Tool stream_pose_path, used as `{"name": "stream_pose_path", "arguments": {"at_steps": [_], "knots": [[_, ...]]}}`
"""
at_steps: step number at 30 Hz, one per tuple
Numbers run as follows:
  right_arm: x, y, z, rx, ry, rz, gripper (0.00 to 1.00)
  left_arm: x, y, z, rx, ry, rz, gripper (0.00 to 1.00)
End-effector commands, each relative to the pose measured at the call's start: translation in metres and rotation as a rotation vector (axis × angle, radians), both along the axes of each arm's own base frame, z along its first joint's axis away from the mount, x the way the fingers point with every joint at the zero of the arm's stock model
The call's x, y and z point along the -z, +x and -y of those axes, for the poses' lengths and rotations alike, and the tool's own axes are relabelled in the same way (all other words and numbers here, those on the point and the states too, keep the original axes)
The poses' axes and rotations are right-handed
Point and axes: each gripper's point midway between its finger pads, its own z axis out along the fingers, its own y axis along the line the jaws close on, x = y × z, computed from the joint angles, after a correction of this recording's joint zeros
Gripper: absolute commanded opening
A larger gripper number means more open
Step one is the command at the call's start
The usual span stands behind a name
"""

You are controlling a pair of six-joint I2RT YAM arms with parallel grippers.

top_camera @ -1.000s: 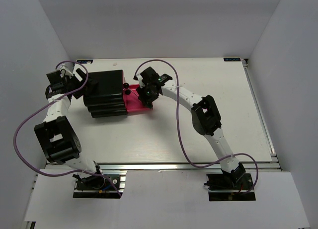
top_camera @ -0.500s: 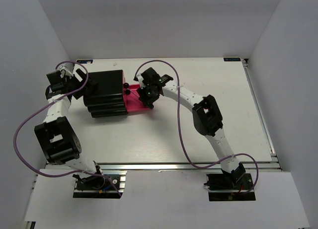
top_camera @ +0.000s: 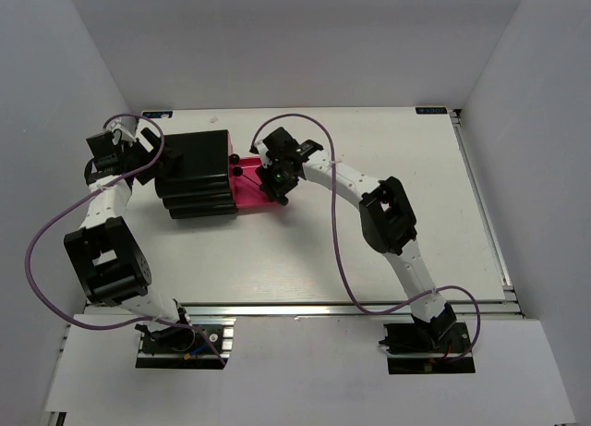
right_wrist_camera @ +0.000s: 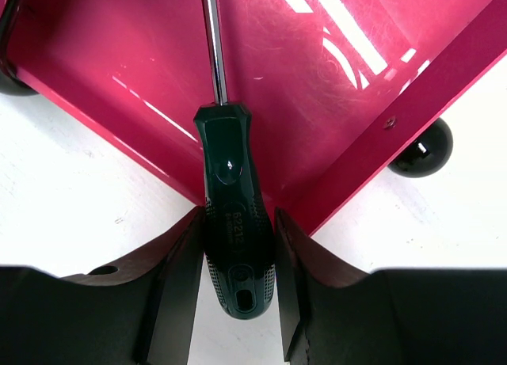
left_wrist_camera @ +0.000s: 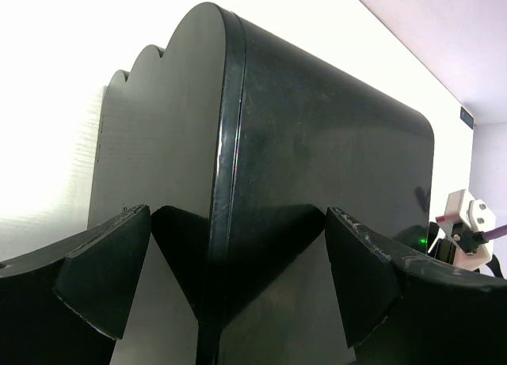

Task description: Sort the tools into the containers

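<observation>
One green-handled screwdriver [right_wrist_camera: 230, 191], clamped in my right claw [right_wrist_camera: 238, 254], shaft inside pink drawer [right_wrist_camera: 317, 80]; left claw [left_wrist_camera: 230, 278] spread open astride black cabinet [left_wrist_camera: 317, 167], counter's [top_camera: 369, 250] far-left corner.

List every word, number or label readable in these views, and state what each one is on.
"6212": on the handle of the green-handled screwdriver, seen in the right wrist view.
A smaller line just under that number: too blurred to read.
The blue sticker at the far edge of the table: too small to read.
Nothing else is legible.
</observation>
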Motion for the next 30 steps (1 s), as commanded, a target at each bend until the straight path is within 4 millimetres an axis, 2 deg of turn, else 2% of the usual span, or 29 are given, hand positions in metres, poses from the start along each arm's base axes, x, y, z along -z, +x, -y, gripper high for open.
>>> {"name": "stream_pose_path", "arguments": {"at_steps": [1,11,18,21,30], "knots": [[-0.036,-0.003,-0.002,-0.006,0.046,0.046,0.3,0.07,-0.055,0.026,0.045,-0.057,-0.308,0.97],[-0.044,0.004,-0.022,-0.024,0.085,0.075,0.3,0.066,-0.052,0.025,0.046,-0.056,-0.306,0.96],[-0.049,0.002,-0.04,-0.053,0.126,0.097,0.33,0.066,-0.052,0.024,0.044,-0.056,-0.308,0.97],[-0.044,0.007,-0.042,-0.046,0.125,0.109,0.43,0.064,-0.051,0.025,0.047,-0.053,-0.306,0.97],[-0.03,0.025,-0.045,-0.035,0.107,0.176,0.43,0.065,-0.052,0.024,0.046,-0.051,-0.313,0.96]]}}
